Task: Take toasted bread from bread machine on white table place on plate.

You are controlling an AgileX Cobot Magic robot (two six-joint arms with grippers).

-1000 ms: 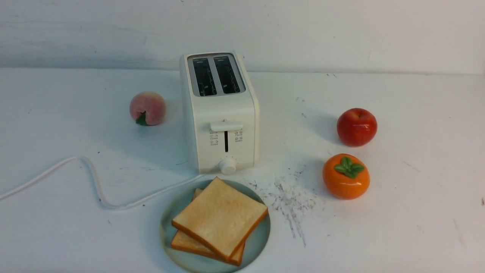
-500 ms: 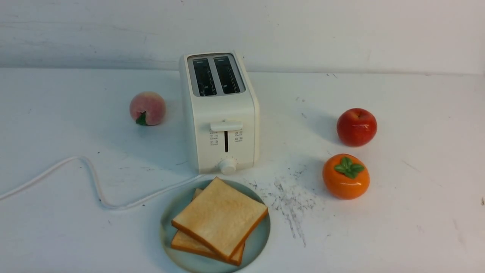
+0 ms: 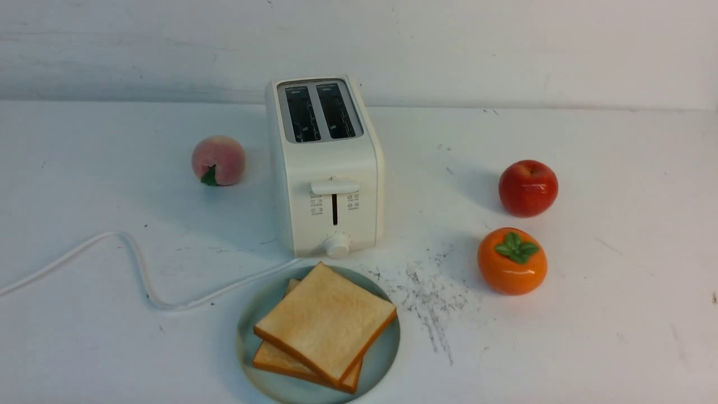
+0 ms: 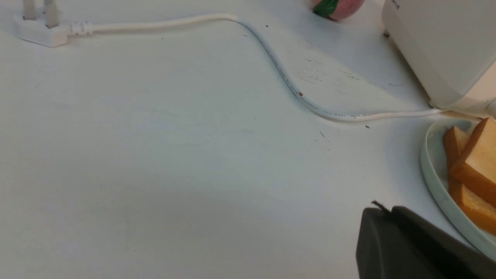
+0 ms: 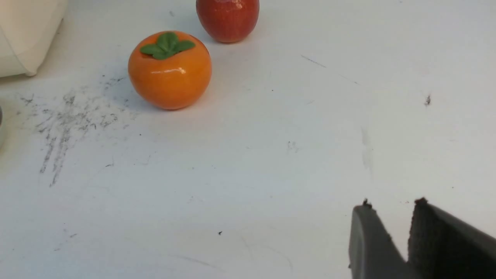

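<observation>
Two slices of toasted bread (image 3: 328, 321) lie stacked on the pale blue-green plate (image 3: 384, 350), the top one turned askew over the lower one (image 3: 279, 362). The plate sits on the white table (image 3: 589, 336) just in front of the bread machine (image 3: 328, 168), whose two slots are empty and whose lever is up. Neither gripper shows in the front view. In the left wrist view my left gripper (image 4: 387, 209) is shut and empty, beside the plate's rim (image 4: 436, 174) and the toast (image 4: 476, 162). In the right wrist view my right gripper (image 5: 391, 203) is empty with a narrow gap between its fingertips, over bare table.
A peach (image 3: 219, 160) lies left of the bread machine. A red apple (image 3: 528, 188) and an orange persimmon (image 3: 512, 261) stand to the right. The white cord (image 3: 140, 269) snakes left to a plug (image 4: 37, 29). Dark speckled marks (image 3: 432, 297) lie right of the plate.
</observation>
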